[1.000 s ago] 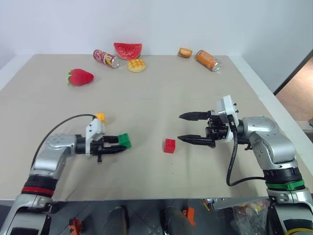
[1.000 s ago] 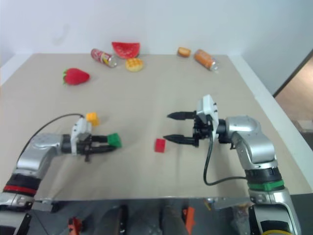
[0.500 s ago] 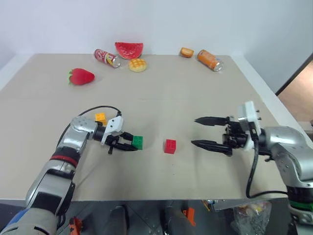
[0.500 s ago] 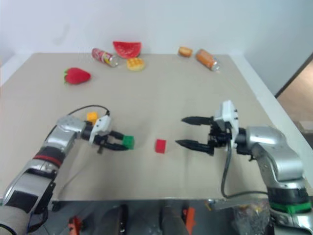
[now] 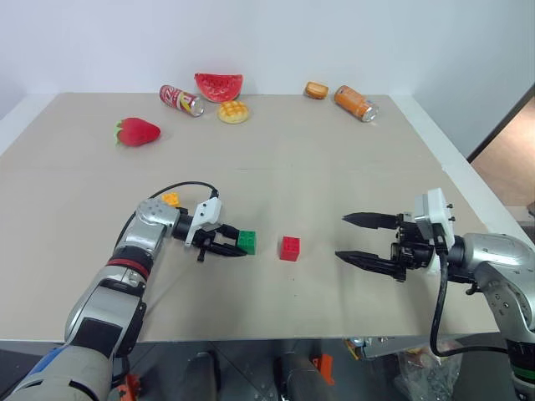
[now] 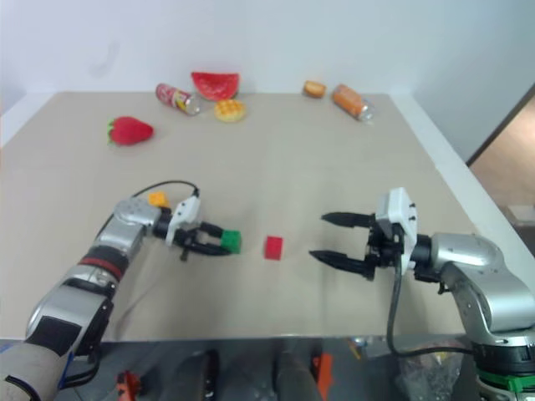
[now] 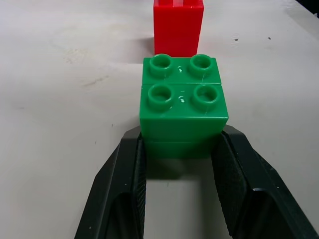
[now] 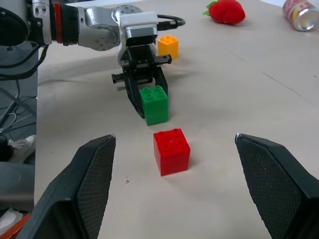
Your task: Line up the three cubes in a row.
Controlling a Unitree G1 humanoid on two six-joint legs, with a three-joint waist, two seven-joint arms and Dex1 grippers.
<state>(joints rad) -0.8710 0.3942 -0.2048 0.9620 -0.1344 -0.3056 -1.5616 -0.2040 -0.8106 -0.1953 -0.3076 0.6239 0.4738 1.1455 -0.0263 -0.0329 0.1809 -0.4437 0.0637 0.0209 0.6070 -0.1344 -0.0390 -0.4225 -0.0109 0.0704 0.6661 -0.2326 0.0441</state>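
The row is partly formed, as I judge it. The green cube [image 5: 247, 242] sits just left of the red cube [image 5: 289, 248] on the near middle of the table [image 5: 334, 167], pinched by the left hand [image 5: 232, 247]; whether it rests on the table or is just above it I cannot tell. The yellow cube [image 5: 170, 200] lies apart, farther back on the left behind that arm, yet to join. The left forearm reaches rightward, low over the table. The right hand [image 5: 361, 238] hangs right of the red cube, fingers spread wide, holding nothing, pointing left.
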